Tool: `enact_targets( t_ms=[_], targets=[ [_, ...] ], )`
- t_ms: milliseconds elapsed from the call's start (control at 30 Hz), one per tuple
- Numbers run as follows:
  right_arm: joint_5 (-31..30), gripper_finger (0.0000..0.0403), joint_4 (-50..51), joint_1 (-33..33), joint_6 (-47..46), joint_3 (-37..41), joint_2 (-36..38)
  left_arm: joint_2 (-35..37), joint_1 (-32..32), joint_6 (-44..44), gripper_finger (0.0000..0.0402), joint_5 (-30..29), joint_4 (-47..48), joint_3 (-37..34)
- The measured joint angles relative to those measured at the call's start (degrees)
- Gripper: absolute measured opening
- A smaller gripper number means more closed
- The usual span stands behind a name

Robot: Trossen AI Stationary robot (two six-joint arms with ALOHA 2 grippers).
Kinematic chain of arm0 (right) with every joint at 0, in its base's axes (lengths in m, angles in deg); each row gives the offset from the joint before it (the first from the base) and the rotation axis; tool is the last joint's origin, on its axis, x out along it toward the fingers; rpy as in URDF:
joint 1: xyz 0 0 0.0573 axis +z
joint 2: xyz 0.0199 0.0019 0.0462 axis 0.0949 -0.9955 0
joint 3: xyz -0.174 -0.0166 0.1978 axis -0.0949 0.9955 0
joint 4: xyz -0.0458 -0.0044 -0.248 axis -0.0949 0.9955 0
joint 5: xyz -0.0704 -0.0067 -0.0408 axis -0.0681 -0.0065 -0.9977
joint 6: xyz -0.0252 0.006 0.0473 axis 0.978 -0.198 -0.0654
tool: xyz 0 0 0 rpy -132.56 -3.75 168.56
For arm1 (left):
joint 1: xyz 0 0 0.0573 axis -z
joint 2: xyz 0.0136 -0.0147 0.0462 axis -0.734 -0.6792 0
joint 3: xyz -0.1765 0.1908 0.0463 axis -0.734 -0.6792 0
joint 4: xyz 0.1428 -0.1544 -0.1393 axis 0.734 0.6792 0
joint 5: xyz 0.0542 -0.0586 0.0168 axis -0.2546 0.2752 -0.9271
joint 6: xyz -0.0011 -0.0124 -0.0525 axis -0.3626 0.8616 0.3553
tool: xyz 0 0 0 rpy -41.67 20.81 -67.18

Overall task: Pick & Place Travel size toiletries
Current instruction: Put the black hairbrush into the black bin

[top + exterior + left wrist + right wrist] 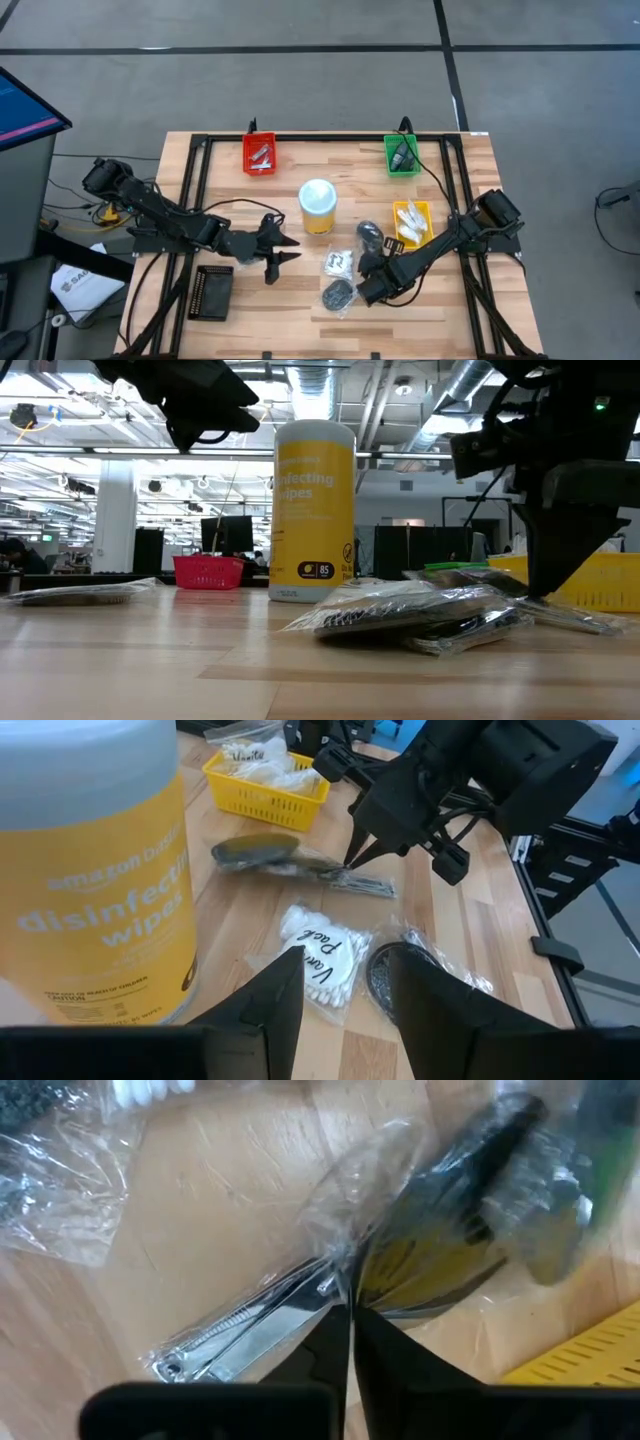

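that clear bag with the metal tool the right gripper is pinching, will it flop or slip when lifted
Probably floppy: the clear bag is thin crinkled film, so it should sag from where the right gripper pinches it. The silvery metal tool inside looks rigid and may slide toward the low end. The glossy film looks slippery, so a pinch on film alone could creep.

Right claw [366, 266] down on clear bag [370, 238] by yellow tray [412, 224]
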Motion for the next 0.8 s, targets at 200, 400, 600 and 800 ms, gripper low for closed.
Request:
enact_targets(
  t_ms=[200, 400, 600, 800],
  targets=[
    [0.5, 0.0002, 0.2, 0.0, 0.4, 0.0, 0.4, 0.0, 0.0, 0.0, 0.0140, 0.0, -0.4, 0.0],
    [-0.9, 0.0000, 1.3, 0.6, 2.0, -1.7, 3.9, 0.0, 0.0, 0.0, 0.0140, 0.0, -0.4, 0.0],
    [-6.1, 0.0000, -0.1, 2.0, 5.4, -4.1, 9.0, 0.0, 0.0, -0.1, 0.0140, 0.0, -0.5, 0.0],
    [-10.3, 0.0000, -8.1, 3.0, 11.4, -4.3, 14.2, 0.0, 0.0, -1.9, 0.0140, 0.0, -1.7, 0.0]
  ],
)
